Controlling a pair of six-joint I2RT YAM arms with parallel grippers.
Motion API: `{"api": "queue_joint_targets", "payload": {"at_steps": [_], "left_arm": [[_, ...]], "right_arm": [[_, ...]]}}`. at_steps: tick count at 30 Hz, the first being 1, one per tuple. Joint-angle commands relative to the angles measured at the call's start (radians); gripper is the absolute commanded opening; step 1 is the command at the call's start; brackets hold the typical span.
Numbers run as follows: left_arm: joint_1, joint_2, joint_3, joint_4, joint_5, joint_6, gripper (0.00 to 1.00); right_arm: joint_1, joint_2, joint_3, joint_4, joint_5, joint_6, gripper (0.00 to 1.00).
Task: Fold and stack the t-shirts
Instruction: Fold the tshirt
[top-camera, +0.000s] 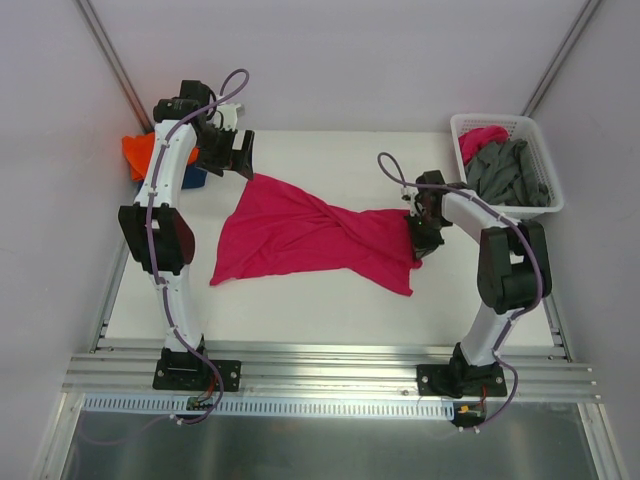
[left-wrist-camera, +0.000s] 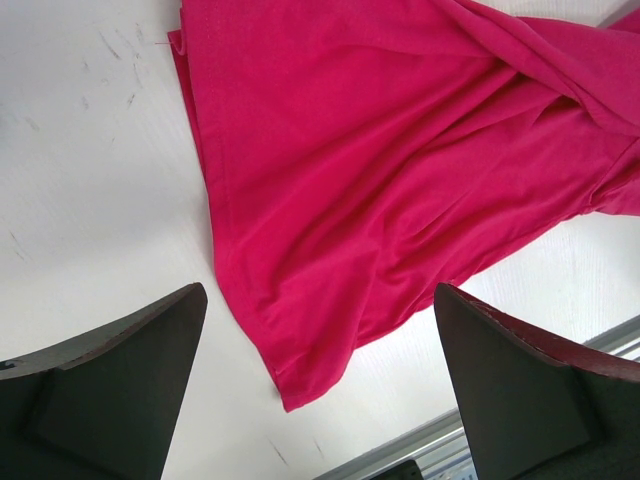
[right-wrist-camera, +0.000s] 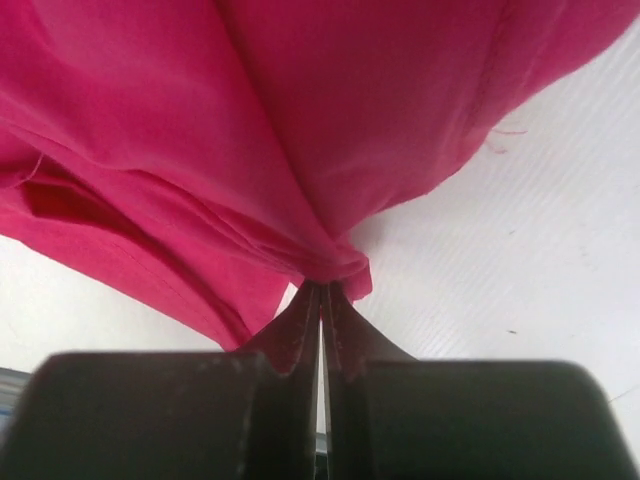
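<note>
Right jaws are pressed together on a gathered pinch of the pink shirt (right-wrist-camera: 300, 120) at its right edge. Folds fan out from that point, so the cloth looks pulled taut there (thin fabric, so hardly any gap shows). I judge the grip is meant to lift or drag that end so the twist through the shirt's middle can be worked out before any fold.

The shirt lies on the surface (top-camera: 330, 300), crumpled and twisted rather than flat, and its left part is spread wider than its right end.

Left jaws stand wide apart over the shirt's far-left corner and hold nothing. They are probably placed there to take that corner and pull against the right side.

Beyond that corner, an orange shirt (top-camera: 138, 155) and a dark blue one (top-camera: 192, 180) sit together, partly hidden behind the left arm (top-camera: 165, 190). Far right of the pink shirt, a basket (top-camera: 500, 120) holds grey shirts (top-camera: 510, 170) and a bit of pink cloth. Folding has not yet begun on this one.
</note>
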Motion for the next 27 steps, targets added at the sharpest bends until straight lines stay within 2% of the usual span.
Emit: {"api": "queue_joint_targets", "payload": {"at_steps": [1,13,27], "left_arm": [[-0.012,-0.054,0.022,-0.003,-0.007,-0.007,0.99],[-0.015,-0.05,0.027,-0.002,-0.015,-0.008,0.99],[-0.019,-0.106,-0.04,-0.002,-0.026,-0.001,0.99]], "right_arm": [[0.005,0.003,0.098,-0.001,0.051,-0.032,0.01],[0.003,0.018,0.397,0.036,0.091,-0.043,0.01],[0.019,0.333,0.793,0.051,0.186,-0.053,0.01]]}}
